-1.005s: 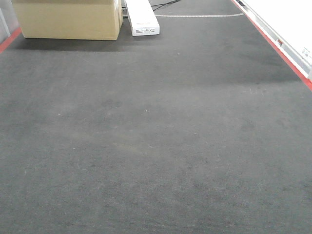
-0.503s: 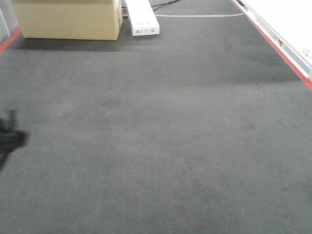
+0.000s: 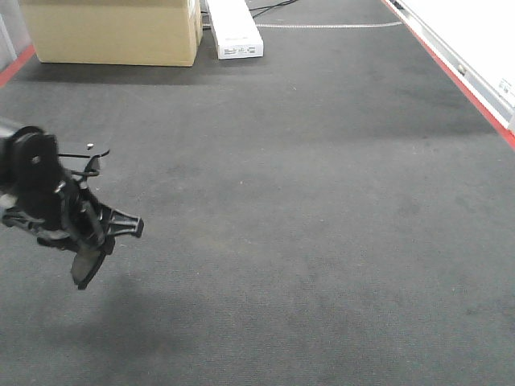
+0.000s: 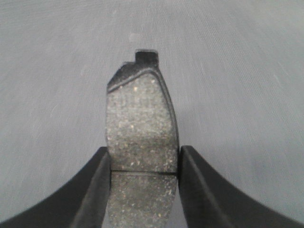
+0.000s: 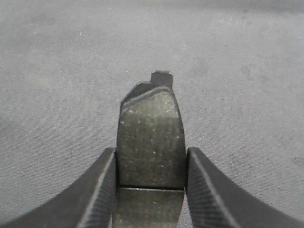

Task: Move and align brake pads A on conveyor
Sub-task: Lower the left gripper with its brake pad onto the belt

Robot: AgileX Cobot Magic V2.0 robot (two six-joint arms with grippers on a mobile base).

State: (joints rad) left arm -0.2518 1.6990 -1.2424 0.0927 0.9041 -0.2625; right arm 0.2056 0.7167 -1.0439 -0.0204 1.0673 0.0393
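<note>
The conveyor (image 3: 322,201) is a wide dark ribbed belt that fills the front view. My left gripper (image 3: 87,241) hovers over its left side, shut on a brake pad (image 3: 84,267) that hangs below the fingers. In the left wrist view the left gripper (image 4: 144,164) clamps a grey speckled brake pad (image 4: 141,118) by its long edges at the centre groove, above the belt (image 4: 247,71). In the right wrist view my right gripper (image 5: 151,166) grips another brake pad (image 5: 151,128) the same way over the belt (image 5: 247,95). The right arm is outside the front view.
A cardboard box (image 3: 113,32) and a long white box (image 3: 235,30) stand at the far end of the belt. A red edge stripe (image 3: 460,80) and a white panel (image 3: 475,32) run along the right side.
The left arm has come in from the left edge of the front view and moved right over the belt, carrying its brake pad. Two seconds ago no arm showed there.
</note>
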